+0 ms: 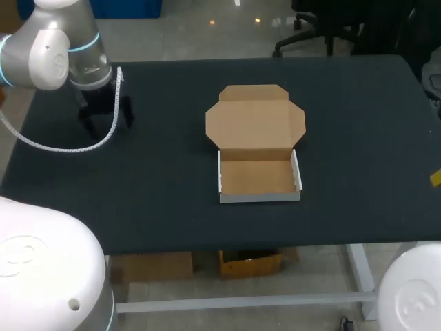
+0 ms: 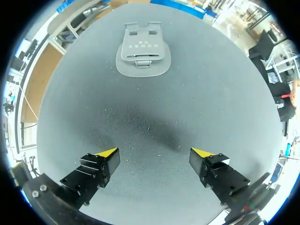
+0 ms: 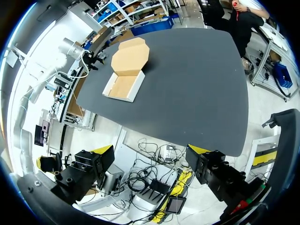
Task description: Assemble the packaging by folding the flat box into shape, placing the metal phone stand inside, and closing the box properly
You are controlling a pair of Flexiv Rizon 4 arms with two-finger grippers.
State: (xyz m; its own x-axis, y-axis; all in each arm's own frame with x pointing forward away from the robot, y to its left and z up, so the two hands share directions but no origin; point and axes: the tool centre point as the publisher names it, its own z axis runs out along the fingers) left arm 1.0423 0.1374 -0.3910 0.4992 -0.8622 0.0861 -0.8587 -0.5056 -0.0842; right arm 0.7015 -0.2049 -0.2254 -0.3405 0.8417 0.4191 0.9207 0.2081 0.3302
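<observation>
The metal phone stand (image 2: 143,51) is lying flat on the dark table (image 1: 358,138), well ahead of the left gripper (image 2: 159,157) and roughly in line with the gap between its fingers. The stand is grey, with a rounded end facing the fingers and a slotted end pointing away from them. Starting nearest in the left wrist view, the yellow-tipped fingers (image 2: 107,157) are standing spread wide apart and gripping nothing. Only bare tabletop is showing between them and just ahead of them, and the stand is sitting beyond that stretch.

In the head view the left gripper (image 1: 103,114) is hanging over the table's far left part. The stand is not showing there.

The right gripper (image 3: 150,154) is hanging out past the table's edge, its fingers (image 3: 101,152) also spread wide and holding nothing. Ahead of them the table edge is coming first, then open tabletop. Far ahead, and off towards one finger's side, the cardboard box (image 3: 123,86) is sitting folded into a shallow tray. Its lid (image 3: 131,56) is lying open and flat on the side away from the fingers.
</observation>
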